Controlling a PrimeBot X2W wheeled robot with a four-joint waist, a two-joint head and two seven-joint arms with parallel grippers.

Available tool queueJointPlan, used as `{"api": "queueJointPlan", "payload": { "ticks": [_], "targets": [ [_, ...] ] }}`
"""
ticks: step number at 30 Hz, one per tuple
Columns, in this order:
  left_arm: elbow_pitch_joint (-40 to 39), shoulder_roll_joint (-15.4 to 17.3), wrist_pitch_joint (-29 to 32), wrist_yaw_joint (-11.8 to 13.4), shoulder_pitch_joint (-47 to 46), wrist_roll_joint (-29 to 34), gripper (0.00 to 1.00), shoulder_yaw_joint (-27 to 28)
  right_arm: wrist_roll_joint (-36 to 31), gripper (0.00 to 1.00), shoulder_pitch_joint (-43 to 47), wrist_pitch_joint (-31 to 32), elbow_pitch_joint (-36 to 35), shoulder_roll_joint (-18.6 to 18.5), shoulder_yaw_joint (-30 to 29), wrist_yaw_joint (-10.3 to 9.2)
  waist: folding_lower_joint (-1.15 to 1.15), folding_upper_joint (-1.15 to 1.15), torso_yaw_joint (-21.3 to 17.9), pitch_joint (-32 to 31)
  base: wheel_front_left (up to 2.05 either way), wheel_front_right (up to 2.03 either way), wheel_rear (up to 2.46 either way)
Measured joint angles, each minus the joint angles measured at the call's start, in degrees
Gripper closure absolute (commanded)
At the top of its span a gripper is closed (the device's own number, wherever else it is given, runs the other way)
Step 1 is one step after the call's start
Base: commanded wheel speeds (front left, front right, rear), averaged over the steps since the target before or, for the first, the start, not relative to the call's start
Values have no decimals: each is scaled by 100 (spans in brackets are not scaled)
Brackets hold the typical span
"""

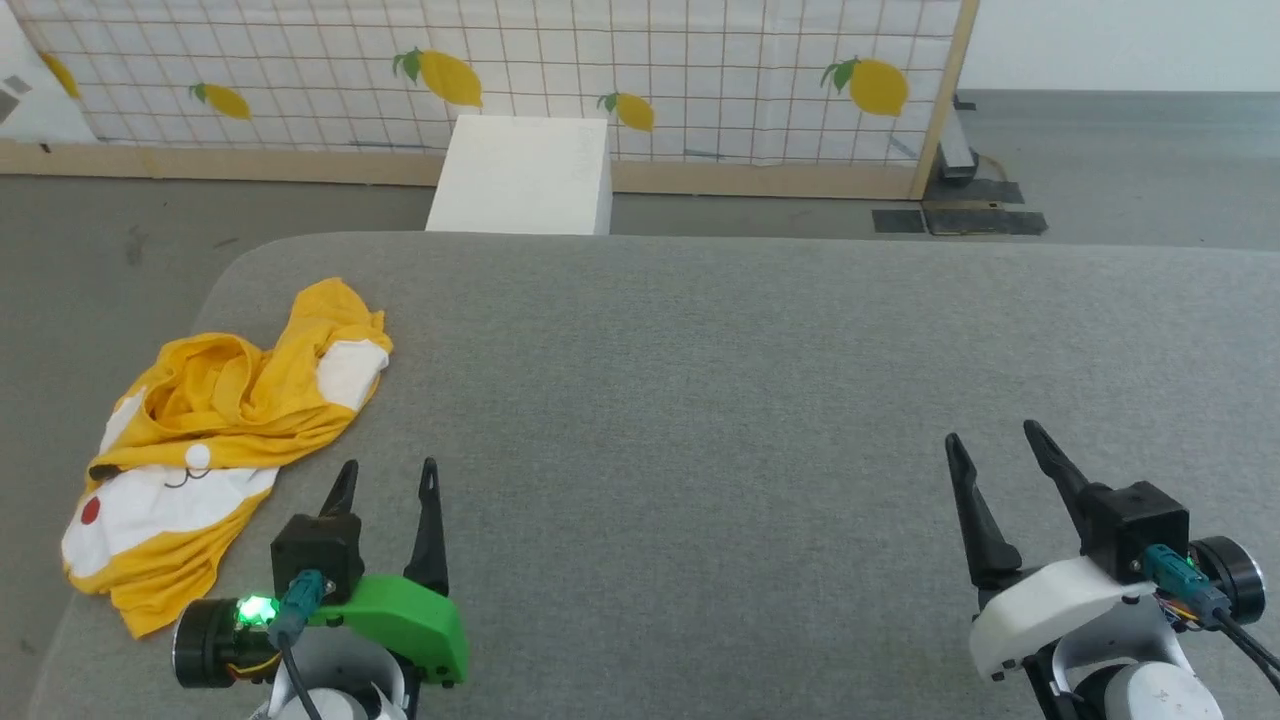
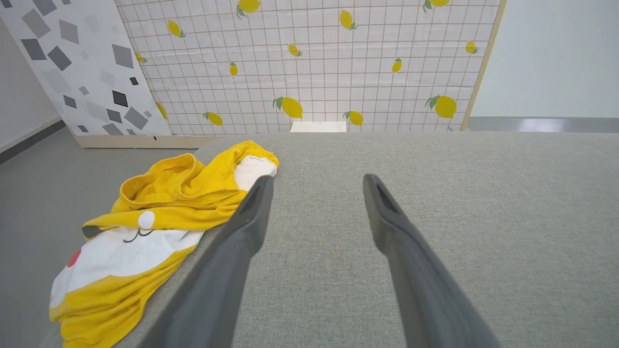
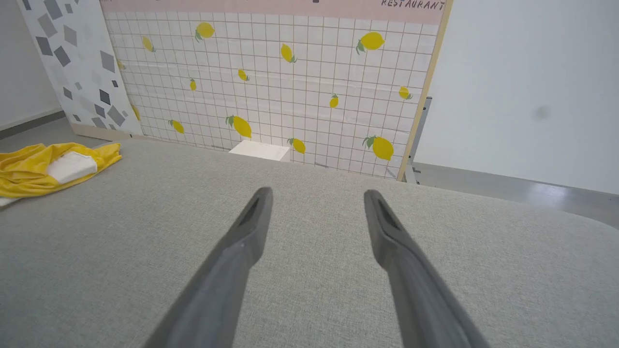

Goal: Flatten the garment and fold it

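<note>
The garment (image 1: pixel 215 430), a bright yellow T-shirt with white patches, small black marks and a red spot, lies crumpled at the left edge of the grey padded table (image 1: pixel 700 400), partly hanging over the side. It also appears in the left wrist view (image 2: pixel 159 227) and far left in the right wrist view (image 3: pixel 53 166). My left gripper (image 1: pixel 388 475) stands open just right of the garment, nothing between its fingers (image 2: pixel 251 217). Far to the right, my right gripper (image 1: pixel 995 440) is open and empty over bare fabric, its fingers (image 3: pixel 251 227) spread wide.
A white box (image 1: pixel 522 175) stands on the floor behind the table. A lemon-print grid panel (image 1: pixel 500 70) with a wooden frame closes off the back. Grey floor runs along the table's left side and beyond the far edge.
</note>
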Motion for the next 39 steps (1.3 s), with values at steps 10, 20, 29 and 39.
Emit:
{"api": "queueJointPlan", "payload": {
  "ticks": [10,20,29,39],
  "targets": [
    [77,41,-119,100,-23,-101,0,-37,80,0,0,-79,62,0,20,0,0,0,380,-24,0,0,0],
    [134,92,-227,194,-23,-266,0,-82,143,0,0,-166,134,0,53,-1,0,0,775,-50,0,0,0],
    [210,159,-343,292,-23,-358,0,-142,160,0,0,-220,177,0,69,-1,0,0,1077,-27,0,0,0],
    [257,219,-472,393,-23,-450,0,-183,250,0,-1,-323,240,0,80,0,0,0,1377,-7,0,0,0]
  ]
}}
